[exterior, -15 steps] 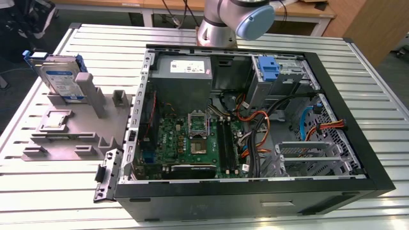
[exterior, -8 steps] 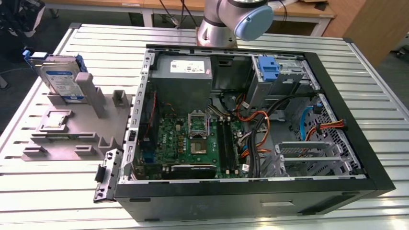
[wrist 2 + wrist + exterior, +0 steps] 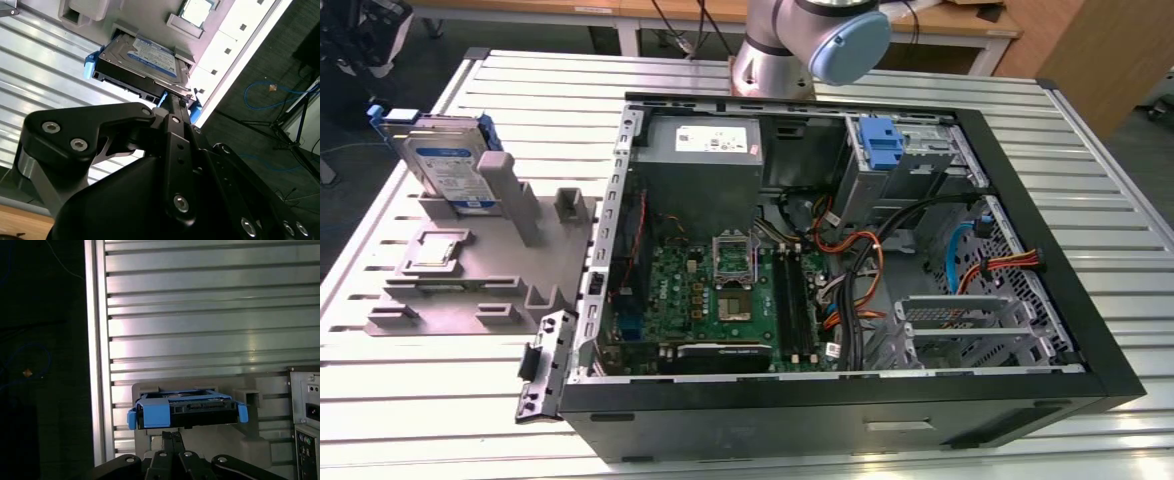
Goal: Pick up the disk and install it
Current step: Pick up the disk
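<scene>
Disk (image 3: pixel 451 165) was not picked up yet. It stood on edge in the grey holder (image 3: pixel 480 280), upper left of the exterior view, leaning back a bit, label facing the camera, blue bracket around it. The holder sat on the slatted bench (image 3: pixel 854 80), just beside the open computer case (image 3: pixel 1014 392) on the exterior view's left. A small square chip (image 3: pixel 438 250) lay flat on the holder, nearer the camera than the disk.

The case filled the middle of the exterior view, side panel off, with the motherboard (image 3: pixel 720 290) exposed. The power supply (image 3: pixel 707 145) was at the far wall, and the blue-handled caddy (image 3: pixel 881 145) was to its right, toward the upper right of the frame. The arm (image 3: pixel 807 40) rose behind the case at top centre.

In both wrist views I saw the gripper (image 3: pixel 172 434) lined up on the disk (image 3: pixel 187 410), aimed at its connector edge. The jaws looked closed, fingers pressed together with nothing between them. In the second wrist view the gripper (image 3: pixel 170 102) ended right at the edge of the disk (image 3: pixel 145 62). I couldn't tell whether it touched or sat just short.
</scene>
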